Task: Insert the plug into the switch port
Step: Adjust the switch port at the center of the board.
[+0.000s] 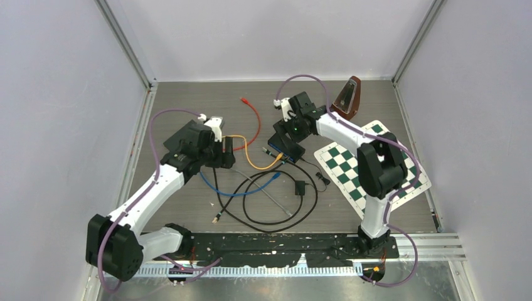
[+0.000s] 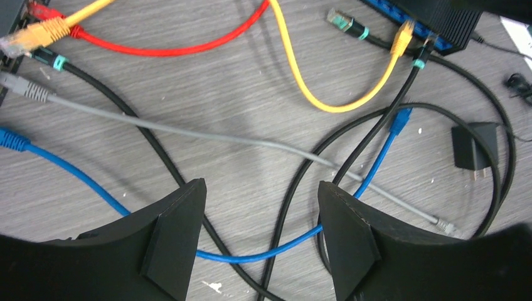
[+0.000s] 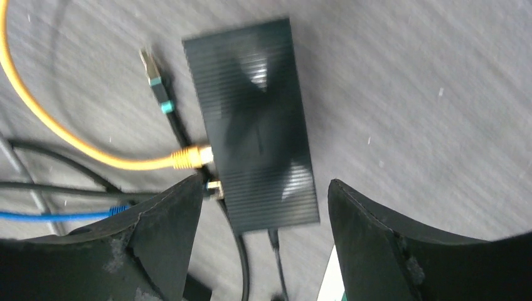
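The switch (image 3: 254, 125) is a dark ribbed box lying flat; its blue port face (image 2: 433, 34) shows in the left wrist view. A yellow plug (image 3: 188, 157) sits in a port, and a black cable's plug (image 3: 214, 186) sits in a port beside it. Another black cable's plug (image 3: 157, 84), with a teal ring, lies loose on the table next to the switch. My right gripper (image 3: 263, 238) hangs open just above the switch's near end, holding nothing. My left gripper (image 2: 260, 238) is open over crossed blue and black cables (image 2: 251, 257), touching neither.
Loose plugs lie at the left: orange (image 2: 31, 37), black with teal (image 2: 53, 61), grey (image 2: 22, 84), blue (image 2: 9, 138). A blue plug (image 2: 401, 119) and a black power adapter (image 2: 472, 147) lie near the cable loops. A chessboard mat (image 1: 370, 166) and a metronome (image 1: 347, 99) stand at the right.
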`<state>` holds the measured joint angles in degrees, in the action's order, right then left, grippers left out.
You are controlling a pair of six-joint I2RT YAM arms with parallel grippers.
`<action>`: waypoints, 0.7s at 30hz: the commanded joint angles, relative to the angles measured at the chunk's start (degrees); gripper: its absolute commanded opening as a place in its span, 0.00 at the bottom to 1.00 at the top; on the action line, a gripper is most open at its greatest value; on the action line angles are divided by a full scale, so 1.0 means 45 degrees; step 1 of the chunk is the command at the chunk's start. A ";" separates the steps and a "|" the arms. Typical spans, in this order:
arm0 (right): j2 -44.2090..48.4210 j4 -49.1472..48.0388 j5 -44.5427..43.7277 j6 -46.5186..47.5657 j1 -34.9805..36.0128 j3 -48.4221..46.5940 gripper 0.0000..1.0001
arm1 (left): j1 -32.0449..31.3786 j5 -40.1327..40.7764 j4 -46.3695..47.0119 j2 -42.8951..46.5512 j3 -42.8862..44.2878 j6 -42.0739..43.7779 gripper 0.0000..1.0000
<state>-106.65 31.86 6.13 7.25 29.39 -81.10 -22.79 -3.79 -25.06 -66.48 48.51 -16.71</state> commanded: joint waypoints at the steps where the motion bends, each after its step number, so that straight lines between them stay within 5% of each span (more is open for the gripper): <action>1: -0.1176 -0.0404 0.0569 0.0843 -0.0027 -0.1747 0.82 | 0.0044 0.0149 -0.0390 0.0936 -0.0497 0.0391 0.69; 14: -0.3783 0.0078 0.0674 0.1117 0.0378 -0.4069 0.86 | 0.0042 0.0665 -0.0560 0.2369 -0.1067 0.0472 0.70; 21: -0.4431 0.0117 -0.0443 0.1284 0.0405 -0.4713 0.64 | 0.0057 0.1577 -0.0896 0.2742 -0.1047 0.0567 0.71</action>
<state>-124.95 32.51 8.19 11.70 31.05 -99.46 -22.79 0.08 -28.34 -56.03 43.77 -15.38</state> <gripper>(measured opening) 0.697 0.703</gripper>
